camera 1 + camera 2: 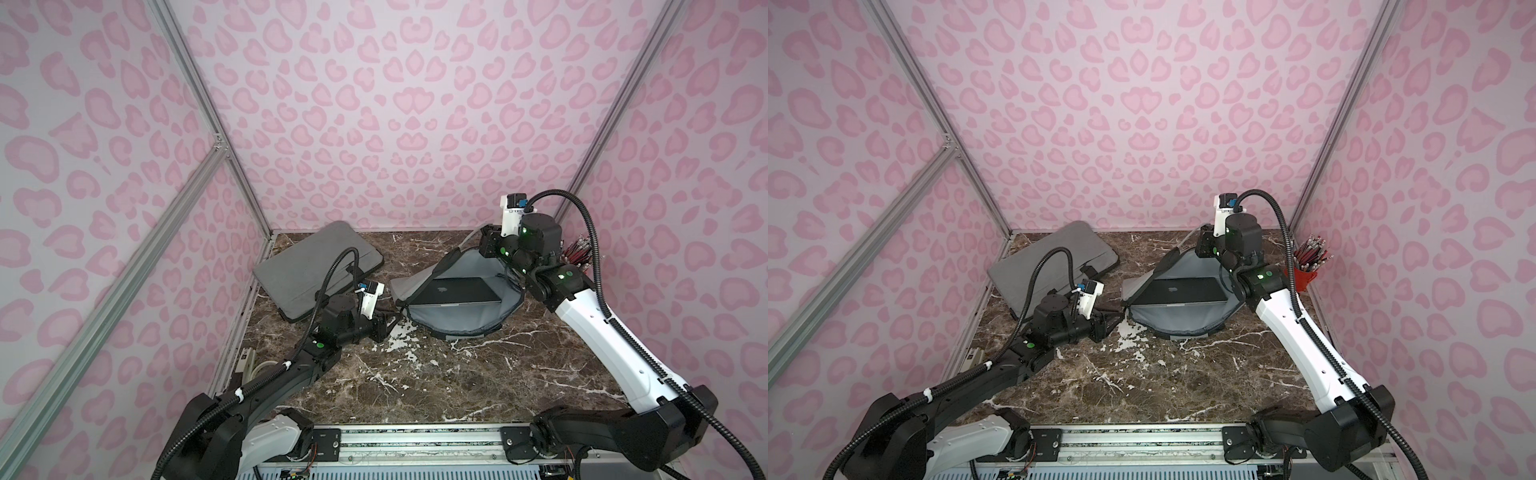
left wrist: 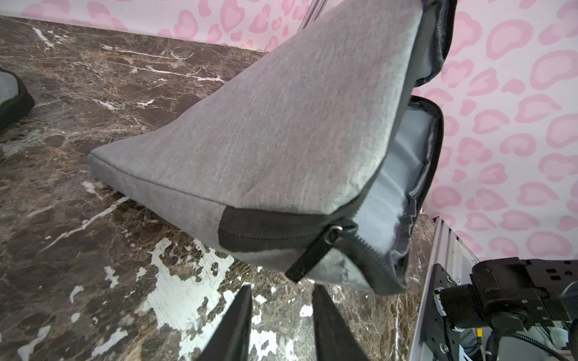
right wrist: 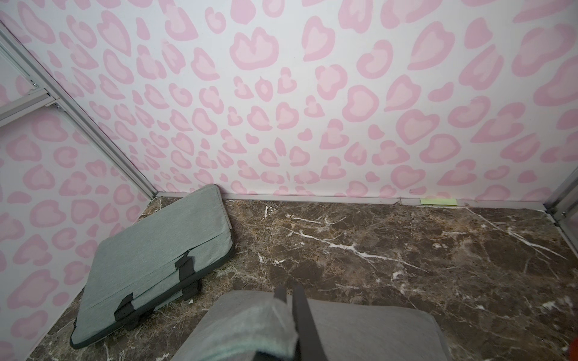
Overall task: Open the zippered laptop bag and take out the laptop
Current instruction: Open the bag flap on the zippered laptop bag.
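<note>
Laptop bag (image 1: pixel 457 319) is unzipped; right pincer (image 3: pixel 289 293) pinches its raised flap (image 3: pixel 359 325). Laptop (image 1: pixel 461 291) lies inside, not yet removed. Left pincer (image 2: pixel 282 287) is part-spread and empty.

The laptop bag (image 1: pixel 455 322) is grey woven fabric with black zipper trim and a pale grey lining. It lies on the worktop (image 1: pixel 415 382) right of centre, toward the back, unzipped and gaping. Its lower half lies flat and its upper flap (image 1: pixel 405 286) is raised, tilting up toward the back right. A black zipper pull (image 2: pixel 312 254) hangs at the near left corner. Inside lies the laptop (image 1: pixel 461 291), dark grey, closed, flat, logo up.
</note>
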Robot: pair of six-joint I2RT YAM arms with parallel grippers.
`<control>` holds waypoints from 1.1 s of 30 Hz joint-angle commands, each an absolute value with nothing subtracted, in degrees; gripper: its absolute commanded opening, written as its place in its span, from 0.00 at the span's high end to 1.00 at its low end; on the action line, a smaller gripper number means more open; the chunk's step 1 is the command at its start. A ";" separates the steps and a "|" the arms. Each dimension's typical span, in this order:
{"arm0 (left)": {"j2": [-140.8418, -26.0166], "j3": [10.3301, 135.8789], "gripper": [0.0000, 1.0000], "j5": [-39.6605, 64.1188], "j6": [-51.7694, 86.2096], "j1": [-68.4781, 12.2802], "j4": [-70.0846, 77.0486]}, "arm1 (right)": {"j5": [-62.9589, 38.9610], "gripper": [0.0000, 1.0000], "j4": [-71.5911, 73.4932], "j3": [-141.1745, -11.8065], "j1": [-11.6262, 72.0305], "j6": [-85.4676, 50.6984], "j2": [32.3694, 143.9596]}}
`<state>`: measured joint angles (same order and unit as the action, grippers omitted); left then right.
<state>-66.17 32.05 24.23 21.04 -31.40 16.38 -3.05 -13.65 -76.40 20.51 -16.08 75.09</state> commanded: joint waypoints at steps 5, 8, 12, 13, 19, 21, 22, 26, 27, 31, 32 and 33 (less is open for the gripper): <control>-68.44 34.21 0.64 24.12 20.83 -31.29 19.85 | -2.82 1.00 -9.31 -77.08 20.72 -17.15 74.61; -68.90 34.72 0.64 22.97 20.92 -31.12 19.40 | -2.91 1.00 -9.25 -76.99 20.69 -17.14 74.59; -69.32 35.18 0.64 23.63 21.01 -30.94 19.79 | -2.81 1.00 -9.23 -77.01 20.66 -17.12 74.51; -69.44 35.27 0.64 23.98 20.96 -30.94 19.90 | -2.83 1.00 -9.23 -76.99 20.69 -17.14 74.52; -70.61 36.61 0.71 26.40 20.65 -30.94 20.14 | -2.81 1.00 -9.14 -76.99 20.76 -17.14 74.61; -70.97 36.98 0.73 26.78 20.57 -30.94 20.16 | -2.81 1.00 -9.14 -76.99 20.85 -17.14 74.61; -71.27 37.20 0.75 27.20 20.57 -30.94 20.21 | -2.81 1.00 -9.15 -76.99 20.84 -17.14 74.61; -72.40 37.88 0.78 28.46 20.78 -30.94 20.68 | -2.72 1.00 -9.23 -76.99 21.05 -17.14 74.53; -72.63 37.90 0.79 28.55 20.84 -30.94 20.65 | -2.64 1.00 -9.17 -77.00 21.03 -17.14 74.52; -73.04 37.87 0.89 28.53 20.92 -30.94 20.68 | -2.57 1.00 -9.23 -77.08 21.12 -17.14 74.62; -73.04 37.88 0.93 28.45 20.92 -30.94 20.66 | -2.55 1.00 -9.24 -77.08 21.09 -17.14 74.62; -72.91 37.88 0.98 28.41 21.00 -30.94 20.56 | -2.44 1.00 -9.23 -77.08 21.12 -17.14 74.61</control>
<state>-72.95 37.17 27.44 21.15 -30.92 17.63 -2.61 -13.65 -76.40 21.02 -16.32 74.98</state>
